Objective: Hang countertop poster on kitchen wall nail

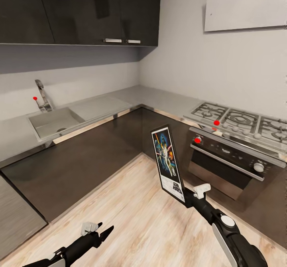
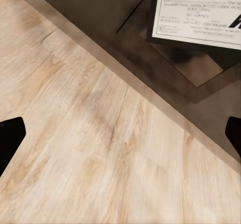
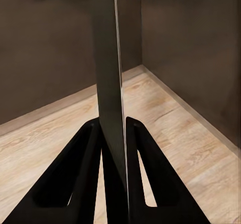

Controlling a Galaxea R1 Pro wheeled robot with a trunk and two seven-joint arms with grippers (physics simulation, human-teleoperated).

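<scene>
Pale grey worktop: smooth L-shaped kitchen countertop (image 1: 159, 99) over glossy dark cabinets.
Floor: light wood planks (image 1: 151, 219).
Poster: thin, flat poster (image 1: 168, 159), frame centre, upright, lower edge pinched between fingers.
Right gripper (image 3: 114, 148): clamped on poster.
Left gripper (image 1: 97, 230): spread, lower left.

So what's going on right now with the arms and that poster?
Right gripper shut on the poster, held upright over the floor. Left gripper open, empty, low. Poster off the countertop, not yet hung. Nothing blocking.
</scene>
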